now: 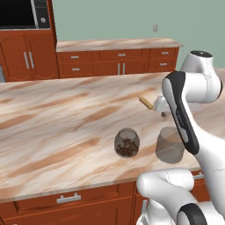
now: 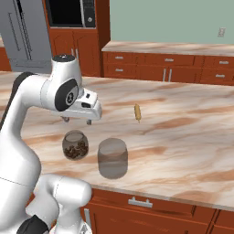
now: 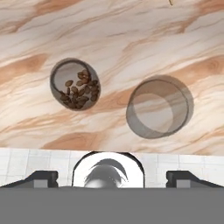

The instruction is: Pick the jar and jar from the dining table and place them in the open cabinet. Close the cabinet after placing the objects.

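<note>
Currently both jars stand upright on the desk close to its near edge, the rounded jar with nuts on the left and the smoky-grey jar just beside it on the right, apart from each other. The gripper hangs above them with its jaws spread wide and holding nothing, probably so that it can come down around one jar from the top. A small tan stick lies farther back on the desk, and no jar is in the cabinet yet.
</note>
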